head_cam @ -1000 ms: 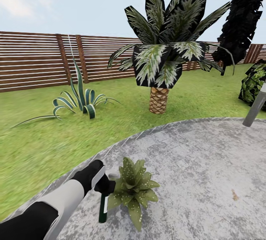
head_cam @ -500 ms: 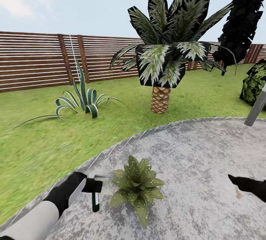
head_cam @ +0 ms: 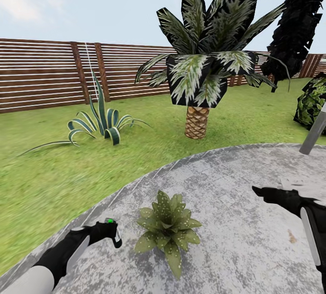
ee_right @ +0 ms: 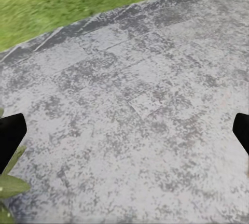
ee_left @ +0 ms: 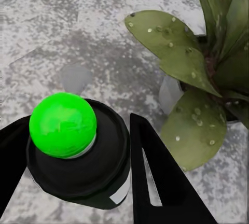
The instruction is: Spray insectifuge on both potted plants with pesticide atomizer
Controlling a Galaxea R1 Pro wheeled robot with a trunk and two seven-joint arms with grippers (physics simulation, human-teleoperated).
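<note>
One low rosette potted plant (head_cam: pixel 167 226) with white specks sits on grey stone patio (head_cam: pixel 235 239). Left gripper (head_cam: pixel 111 233), fingers clamped on dark green atomizer bottle (ee_left: pixel 78 151), has plant at 3 o'clock, nearer than right gripper (head_cam: pixel 262 191), fingers apart.

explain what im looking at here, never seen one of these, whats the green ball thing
These are simulator renders from a two-armed wheeled robot in a garden. The big picture is from its head camera; the other two sit on its wrists. The left gripper is shut on the pesticide atomizer, seen end-on, so the green ball is its tip. Beside it on the grey stone patio sits a potted plant, leaves dotted with white spray specks. The right gripper is open, holding nothing. Behind are a palm and wooden fence.
</note>
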